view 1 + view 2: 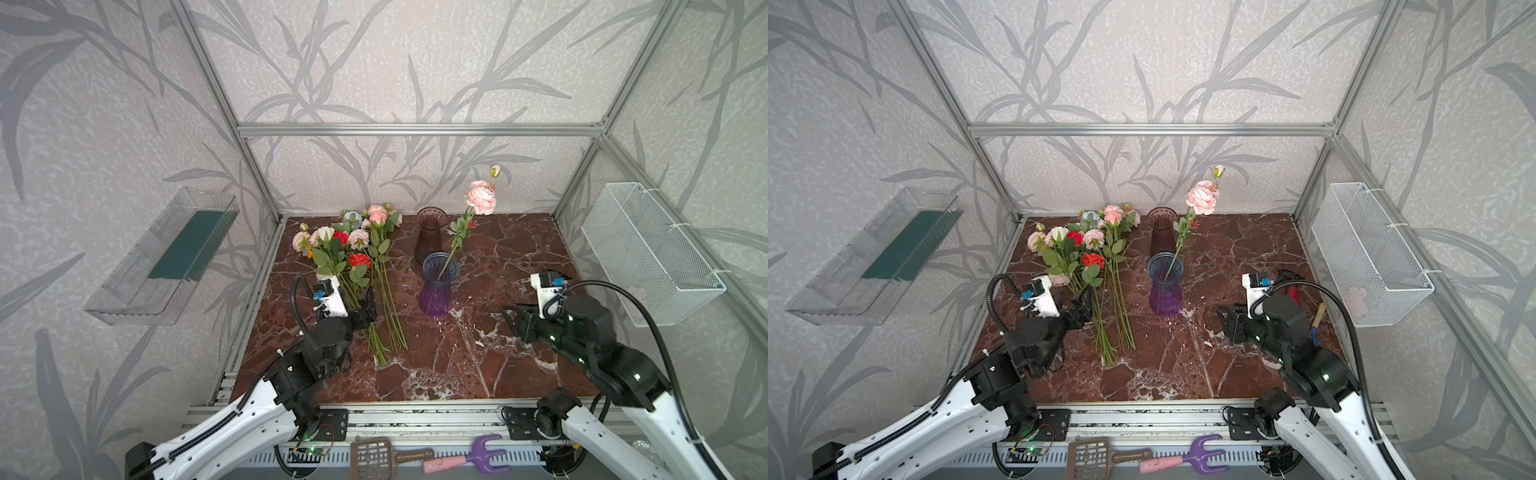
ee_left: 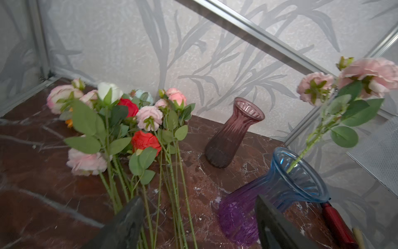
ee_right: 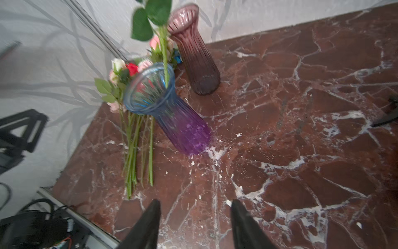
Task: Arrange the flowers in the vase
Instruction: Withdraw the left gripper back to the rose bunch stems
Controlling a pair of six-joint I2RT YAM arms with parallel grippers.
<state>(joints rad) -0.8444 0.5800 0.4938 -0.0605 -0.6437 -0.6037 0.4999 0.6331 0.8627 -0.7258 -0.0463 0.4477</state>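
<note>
- We see the left gripper [image 2: 200, 226] with its jaws spread wide over the stems of the flowers [image 1: 359, 259], which lie in a pile on the table [image 1: 519, 365]; it grips nothing
- The right gripper [image 3: 196, 226] is partly parted and empty, near the blue-purple vase [image 1: 437, 286], which holds one pink peony [image 1: 481, 198]
- We judge that closing here could pinch several tangled stems at once and drag the whole pile
- A long stem swung across could tip the vase or the leaning peony; the mauve vase [image 1: 430, 235] stands just behind
</note>
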